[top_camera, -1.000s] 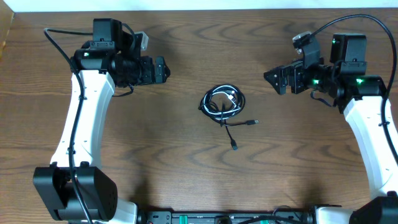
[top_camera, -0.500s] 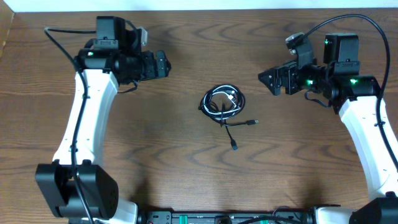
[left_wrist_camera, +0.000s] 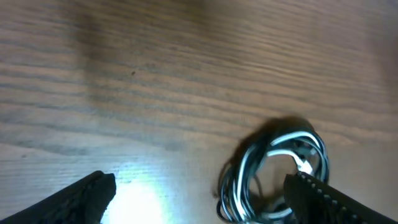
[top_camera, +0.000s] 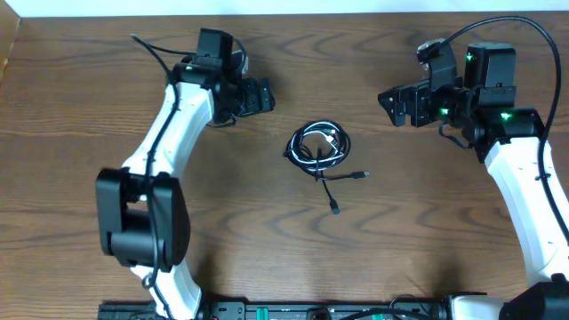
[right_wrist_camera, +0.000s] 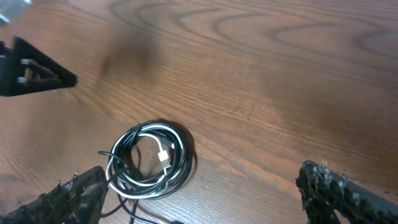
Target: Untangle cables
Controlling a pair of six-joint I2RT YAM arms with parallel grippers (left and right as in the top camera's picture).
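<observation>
The cables [top_camera: 318,145] lie in a tangled coil of black and white cords at the table's middle, with two thin black plug ends trailing toward the front right. My left gripper [top_camera: 265,96] hovers to the coil's back left, open and holding nothing. In the left wrist view the cables [left_wrist_camera: 280,168] sit just ahead of the right fingertip [left_wrist_camera: 323,196] of the left gripper [left_wrist_camera: 202,199]. My right gripper [top_camera: 388,100] stands open at the back right, apart from the coil. In the right wrist view the cables [right_wrist_camera: 149,162] lie by the left fingertip [right_wrist_camera: 68,199] of the right gripper [right_wrist_camera: 199,196].
Bare brown wood table [top_camera: 427,231] surrounds the coil. The left arm's white link [top_camera: 169,133] crosses the left half of the table. A dark tip of the left gripper [right_wrist_camera: 34,68] shows at the upper left of the right wrist view.
The left arm has swung right and toward the table's middle, bringing its gripper closer to the coil. The right gripper has shifted slightly. The cables have not moved.
</observation>
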